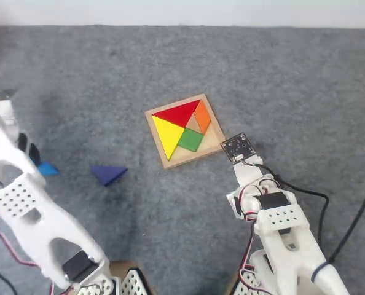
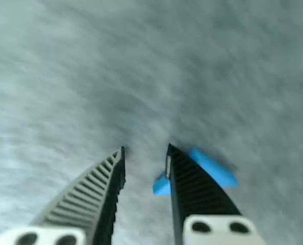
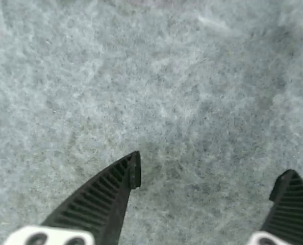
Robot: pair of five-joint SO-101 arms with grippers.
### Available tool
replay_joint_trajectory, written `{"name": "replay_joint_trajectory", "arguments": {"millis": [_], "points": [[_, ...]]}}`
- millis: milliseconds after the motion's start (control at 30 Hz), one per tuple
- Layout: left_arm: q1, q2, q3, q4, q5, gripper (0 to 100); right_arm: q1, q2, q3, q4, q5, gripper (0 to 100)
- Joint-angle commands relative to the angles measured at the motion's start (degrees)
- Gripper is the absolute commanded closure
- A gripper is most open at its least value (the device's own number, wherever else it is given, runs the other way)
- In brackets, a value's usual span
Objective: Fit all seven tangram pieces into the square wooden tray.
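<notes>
left end effector point(image 2: 145, 149): parted, nothing between the fingers; the light blue piece point(image 2: 215, 171) sits just outside one finger.
right end effector point(image 3: 212, 163): spread wide over the grey counter point(image 3: 141, 76).
handling: i judge it thin, stiff and light; pinch across opposite edges.
elsewhere: dark blue triangle point(image 1: 107, 174) lies loose, well apart from the wooden tray point(image 1: 184, 155).

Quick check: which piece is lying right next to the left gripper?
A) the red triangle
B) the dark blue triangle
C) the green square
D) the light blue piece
D: the left wrist view shows the light blue piece lying just beside the left gripper, not between its open jaws. The dark blue triangle lies farther off.
</notes>
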Motion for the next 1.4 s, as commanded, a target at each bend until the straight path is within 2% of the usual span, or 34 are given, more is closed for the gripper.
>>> {"name": "replay_joint_trajectory", "arguments": {"millis": [0,133,300,333,433,467,600,733,833,1033,1367], "points": [[2.9,-17.8,17.3,2.5,-4.2,87,-0.1,0.1,-0.4,-1.1,0.5,59.7],[5.5,-30.0,26.9,1.8,-5.4,87,-0.1,0.1,-0.4,-1.1,0.5,59.7],[5.9,-39.4,28.4,-2.5,-6.5,87,-0.1,0.1,-0.4,-0.9,0.5,59.7],[6.3,-40.3,28.8,-2.5,-9.7,87,-0.1,0.1,-0.4,-0.9,0.5,59.7],[8.5,-40.4,34.9,-3.9,-28.3,87,-0.1,0.1,-0.4,-0.9,0.5,59.7],[8.7,-40.5,37.5,-6.0,-32.4,87,-0.1,0.1,-0.4,-0.9,0.5,59.7],[8.6,-40.5,45.3,-19.6,-39.0,80,-0.1,0.1,-0.4,-0.9,0.5,59.7],[8.3,-41.1,53.8,-27.4,-46.9,79,0.0,0.1,-0.4,-1.0,0.5,59.7],[6.8,-40.6,55.0,-30.1,-50.0,79,0.0,0.1,-0.4,-1.1,0.5,59.7],[6.4,-40.5,57.9,-30.1,-56.5,79,-0.1,0.1,-0.4,-1.1,0.5,59.7],[6.3,-40.5,59.6,-29.6,-57.3,79,-0.1,0.1,-0.4,-1.1,0.5,59.7]]}}
